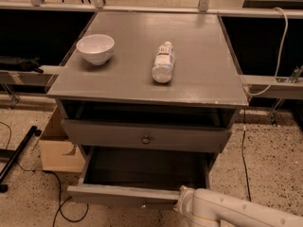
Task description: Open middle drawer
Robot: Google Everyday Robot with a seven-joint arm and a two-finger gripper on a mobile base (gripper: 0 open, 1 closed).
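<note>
The grey cabinet (142,79) fills the middle of the camera view. The middle drawer (109,132) has a small round metal knob (146,139) at its front's centre, and its front stands slightly out from the cabinet frame. Below it the bottom drawer (118,194) is pulled far out, its inside dark and bare. My white arm (236,213) comes in from the bottom right corner. My gripper (183,202) sits at the arm's end, against the right part of the bottom drawer's front and well below the middle drawer's knob.
A white bowl (95,48) and a plastic bottle (164,62) lying on its side rest on the cabinet top. A cardboard box (57,148) stands on the floor to the left. Cables (244,150) run over the speckled floor. A white cable (279,46) hangs at the right.
</note>
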